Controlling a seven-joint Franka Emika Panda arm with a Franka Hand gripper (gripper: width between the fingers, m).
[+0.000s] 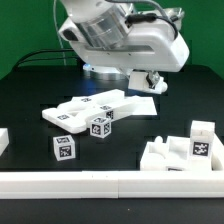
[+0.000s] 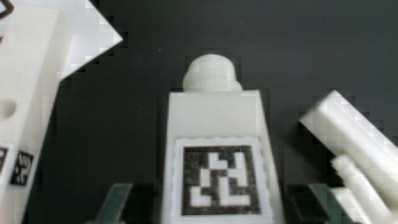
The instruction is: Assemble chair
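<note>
In the wrist view a white square block (image 2: 217,150) with a black-and-white tag and a rounded peg on its far end is held above the black table. My gripper (image 2: 219,206) is closed on the block. A white slab (image 2: 54,70) lies to one side and another white piece (image 2: 347,130) to the other. In the exterior view the gripper (image 1: 150,82) hangs under the arm at the back, above a flat tagged slab (image 1: 100,106). Two tagged blocks (image 1: 100,127) (image 1: 63,150) stand nearer the front.
A larger white tagged chair piece (image 1: 185,150) sits at the exterior view's right. A small white part (image 1: 3,140) shows at the left edge. The long white border rail (image 1: 110,185) runs along the front. The big arm (image 1: 120,35) fills the top.
</note>
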